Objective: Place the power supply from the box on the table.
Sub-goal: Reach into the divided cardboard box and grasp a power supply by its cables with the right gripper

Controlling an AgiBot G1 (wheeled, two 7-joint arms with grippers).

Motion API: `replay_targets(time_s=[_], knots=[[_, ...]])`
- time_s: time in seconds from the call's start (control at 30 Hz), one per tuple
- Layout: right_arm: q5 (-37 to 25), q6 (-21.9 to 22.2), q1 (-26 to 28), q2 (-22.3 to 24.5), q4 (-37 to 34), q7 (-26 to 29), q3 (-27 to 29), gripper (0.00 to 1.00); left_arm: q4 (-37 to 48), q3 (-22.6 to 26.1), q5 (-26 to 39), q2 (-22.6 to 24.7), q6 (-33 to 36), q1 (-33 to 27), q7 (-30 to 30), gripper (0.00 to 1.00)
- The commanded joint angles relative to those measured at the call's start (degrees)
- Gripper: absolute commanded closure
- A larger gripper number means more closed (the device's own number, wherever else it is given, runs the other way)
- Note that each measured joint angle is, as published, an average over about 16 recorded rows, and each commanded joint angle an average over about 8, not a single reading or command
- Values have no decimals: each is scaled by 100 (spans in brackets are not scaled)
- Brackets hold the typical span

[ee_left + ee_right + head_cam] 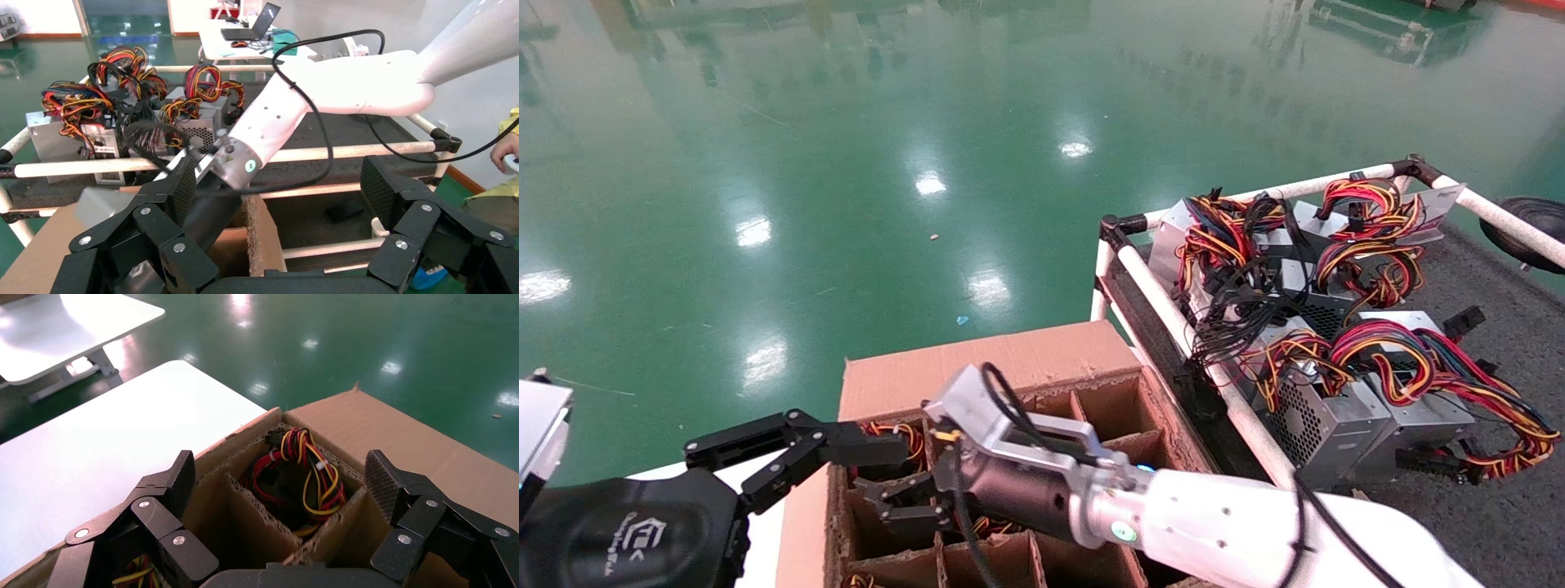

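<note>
Your right gripper (pixel 278 527), jaws spread wide, hovers low-centre over the brown cardboard box (pixel 392 432); the red-yellow-black wired power supply's (pixel 300 478) wires could snag the ragged dividers. Left gripper (pixel 797 445) open, lower left.

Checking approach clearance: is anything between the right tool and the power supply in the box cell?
Nothing visible. The open right tool hangs over the box cell; the power supply wires lie exposed, with cardboard dividers only beside them.
</note>
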Motion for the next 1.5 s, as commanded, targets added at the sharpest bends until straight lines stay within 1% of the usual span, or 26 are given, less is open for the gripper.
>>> replay_targets(time_s=[0.03, 0.27, 0.3, 0.33, 0.37, 0.53, 0.57, 0.6, 0.63, 1.03, 1.5], knots=[[-141, 44, 97, -139, -153, 86, -78, 0, 0, 1, -1, 0, 0, 0, 0, 0], [-269, 186, 313, -509, -722, 55, -242, 0, 0, 4, -3, -2, -2, -1, 2, 0], [-260, 210, 333, -537, -776, 51, -274, 4, 0, 4, -3, -2, -2, -1, 2, 0], [-243, 237, 352, -561, -823, 51, -312, 11, 0, 4, -3, -2, -2, -1, 2, 0], [-218, 264, 370, -579, -863, 52, -352, 22, 0, 5, -3, -2, -2, -1, 2, 0], [-29, 399, 440, -600, -965, 73, -575, 84, 0, 7, -5, -3, -3, -1, 3, 0], [13, 422, 448, -596, -973, 74, -617, 93, 0, 7, -5, -3, -3, -2, 4, 0], [50, 442, 453, -591, -979, 71, -656, 98, 0, 8, -5, -3, -3, -2, 4, 0], [86, 461, 455, -585, -984, 65, -694, 100, 0, 8, -6, -3, -4, -2, 4, 0], [358, 680, 541, -588, -1107, 66, -1071, 100, 0, 13, -9, -5, -6, -3, 6, 0], [684, 1113, 730, -599, -1255, 114, -1526, 100, 0, 18, -13, -8, -8, -4, 9, 0]])
